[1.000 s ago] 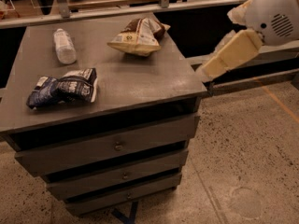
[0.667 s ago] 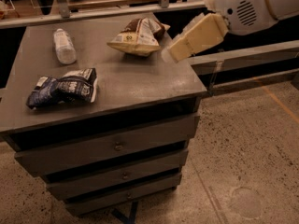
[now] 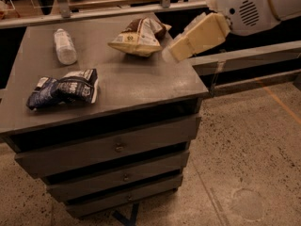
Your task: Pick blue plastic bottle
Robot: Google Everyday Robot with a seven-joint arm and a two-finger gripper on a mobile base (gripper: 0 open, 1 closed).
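The blue plastic bottle point(image 3: 65, 46) is a small clear bottle with a pale label. It lies on its side at the back left of the grey drawer cabinet's top point(image 3: 136, 86). My gripper point(image 3: 175, 53) is cream coloured and reaches in from the upper right on a white arm point(image 3: 249, 8). It hovers over the cabinet's right edge, just right of the tan and brown snack bag point(image 3: 138, 36). It is far from the bottle and nothing shows in it.
A dark blue and white snack bag point(image 3: 63, 88) lies at the front left of the top. The cabinet has three drawers point(image 3: 117, 147). Metal rails point(image 3: 117, 11) run behind it, and speckled floor point(image 3: 244, 140) lies to the right.
My gripper and arm have moved left, from beyond the cabinet's right side to over its right edge near the tan bag. The bottle and bags have not moved.
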